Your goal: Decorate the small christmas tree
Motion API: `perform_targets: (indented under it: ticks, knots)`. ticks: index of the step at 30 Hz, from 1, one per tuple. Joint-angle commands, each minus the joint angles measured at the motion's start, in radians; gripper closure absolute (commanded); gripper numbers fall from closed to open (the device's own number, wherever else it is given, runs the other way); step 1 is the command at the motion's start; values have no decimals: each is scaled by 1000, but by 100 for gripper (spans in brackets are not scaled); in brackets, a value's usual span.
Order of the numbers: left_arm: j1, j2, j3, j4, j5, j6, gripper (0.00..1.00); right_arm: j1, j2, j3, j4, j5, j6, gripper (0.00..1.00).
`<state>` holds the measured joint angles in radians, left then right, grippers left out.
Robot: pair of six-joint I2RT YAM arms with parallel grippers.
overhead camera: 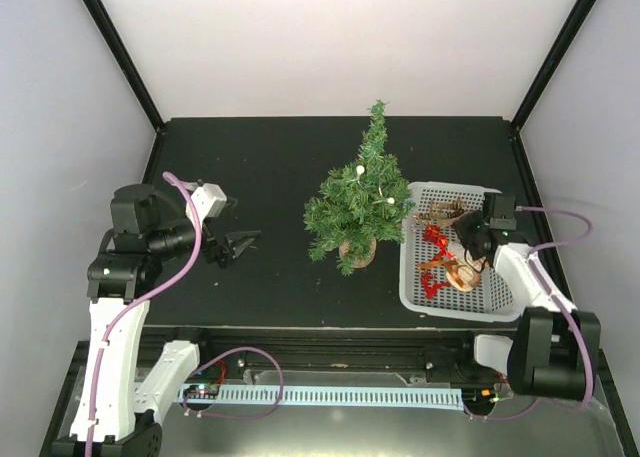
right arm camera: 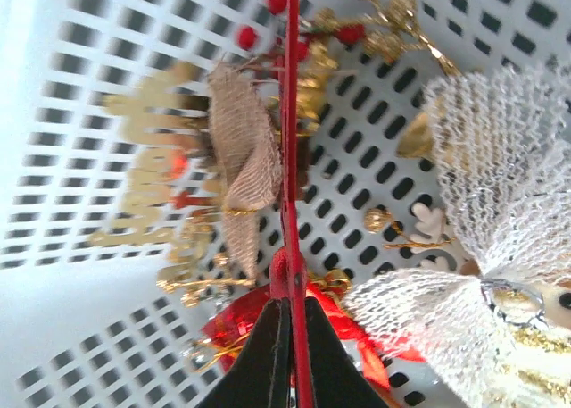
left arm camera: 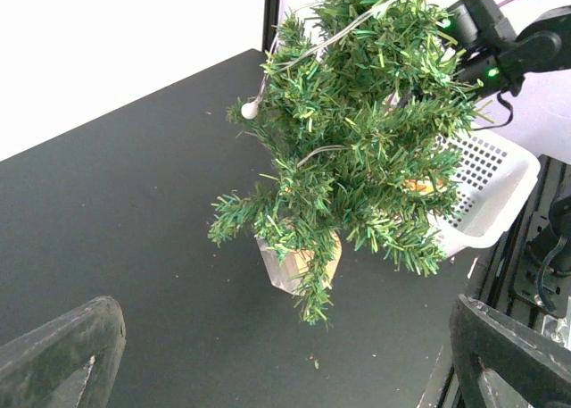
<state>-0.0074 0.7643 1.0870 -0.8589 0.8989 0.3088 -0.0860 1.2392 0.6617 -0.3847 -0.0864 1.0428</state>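
Nearest to me, on the right, the white basket [overhead camera: 418, 295] sits on the tabletop [overhead camera: 250, 167] close to its front edge, and my right gripper [right arm camera: 290, 317] is down inside it. Through the wrist camera I see its two dark fingers [right arm camera: 259, 363] pressed together on a thin red strip [right arm camera: 292, 113] that runs straight up between them. I cannot make out whether that is a ribbon or the edge of a flat ornament. Around it on the basket floor lie a burlap bow [right arm camera: 243, 171] just left of the strip, gold lettering [right arm camera: 147, 171] further left, and a white mesh bow [right arm camera: 495, 203] on the right. Across on the left, about level with the basket, my left gripper [overhead camera: 238, 245] hangs over bare tabletop with its jaws spread wide and nothing between them, pointed at the tree. The small christmas tree [overhead camera: 362, 199] stands upright on its tan base [overhead camera: 358, 250] between the two grippers, well apart from the left one and just beside the basket's left wall, some of its right-hand branches reaching over the rim. A pale cord [left arm camera: 326, 35] with small white beads is draped through its branches.
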Motion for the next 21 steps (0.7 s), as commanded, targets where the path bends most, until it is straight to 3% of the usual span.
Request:
perform_targets:
  ticks: [1,10,15,21]
  knots:
    - [7,-21,-11,26,22,-13,1,-8,-106,29,-28,29,-66,99]
    - [10,-31,-30,37,25,-11,1,32,-352,54,-100,-82,-252,99]
    - [10,-18,-30,39,23,-10,1,281,-497,186,-153,138,-422,99]
    - [10,1,-20,34,21,-1,1,370,-460,367,-189,57,-615,99]
